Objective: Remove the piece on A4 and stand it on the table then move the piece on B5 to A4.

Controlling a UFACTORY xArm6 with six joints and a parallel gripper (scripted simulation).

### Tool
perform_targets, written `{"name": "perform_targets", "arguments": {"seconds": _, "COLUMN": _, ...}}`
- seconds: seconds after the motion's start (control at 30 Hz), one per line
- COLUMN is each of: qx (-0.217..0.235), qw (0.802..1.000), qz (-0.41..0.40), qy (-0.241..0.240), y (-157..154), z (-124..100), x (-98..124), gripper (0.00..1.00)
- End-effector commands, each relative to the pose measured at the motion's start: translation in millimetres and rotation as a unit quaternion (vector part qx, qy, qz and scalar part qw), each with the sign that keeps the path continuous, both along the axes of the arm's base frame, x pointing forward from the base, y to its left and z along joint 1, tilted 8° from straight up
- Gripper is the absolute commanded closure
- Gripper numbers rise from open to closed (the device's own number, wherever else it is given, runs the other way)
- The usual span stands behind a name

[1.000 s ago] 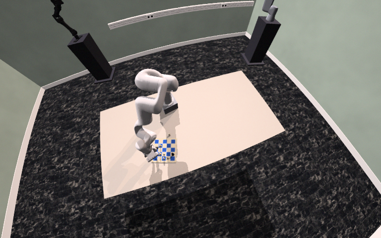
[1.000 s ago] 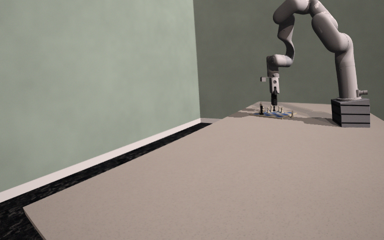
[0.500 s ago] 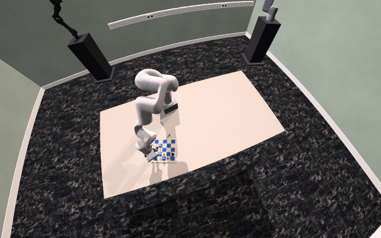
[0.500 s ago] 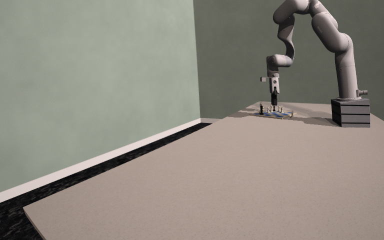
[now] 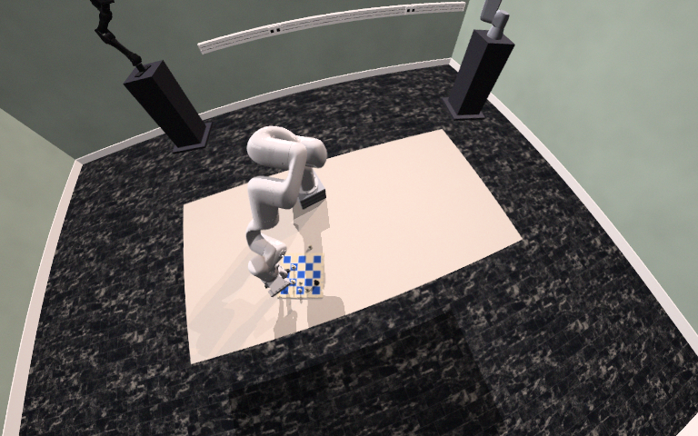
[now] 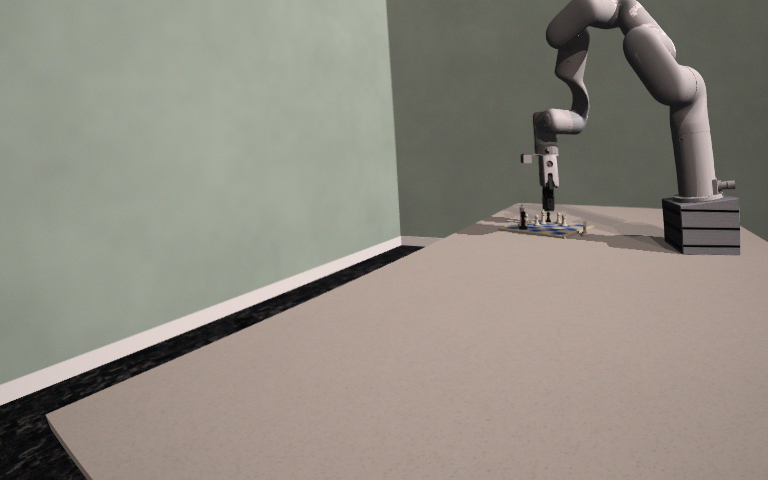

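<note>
A small blue-and-cream chessboard (image 5: 303, 275) lies near the table's front edge, and it also shows far off in the exterior view (image 6: 546, 227). Several small white and black pieces stand on it. My gripper (image 6: 548, 204) (image 5: 283, 280) points straight down over the board's left side. Its fingers are partly open with nothing between them. They hang just above a small dark piece (image 6: 547, 216). The square labels are too small to read. A small piece (image 5: 309, 247) stands on the table just beyond the board's far edge.
A tall black piece (image 6: 522, 217) stands at the board's near-left corner in the exterior view. The arm's base block (image 6: 702, 225) sits to the right of the board. Two black pillars (image 5: 167, 105) (image 5: 477, 72) stand on the floor behind the table.
</note>
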State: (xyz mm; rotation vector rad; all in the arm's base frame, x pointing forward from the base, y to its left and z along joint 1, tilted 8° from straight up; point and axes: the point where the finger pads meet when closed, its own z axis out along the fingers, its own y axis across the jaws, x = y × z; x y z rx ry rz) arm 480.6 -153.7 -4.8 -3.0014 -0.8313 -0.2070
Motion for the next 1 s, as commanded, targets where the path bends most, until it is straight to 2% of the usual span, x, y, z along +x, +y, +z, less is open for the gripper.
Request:
{"name": "perform_targets", "arguments": {"seconds": 0.0, "qx": -0.001, "qw": 1.0, "qz": 0.0, "qy": -0.002, "y": -0.6, "z": 1.6, "x": 1.5, "gripper": 0.65}}
{"name": "perform_targets", "arguments": {"seconds": 0.97, "qx": -0.001, "qw": 1.0, "qz": 0.0, "qy": -0.002, "y": 1.1, "z": -30.4, "x": 5.5, "gripper": 0.65}}
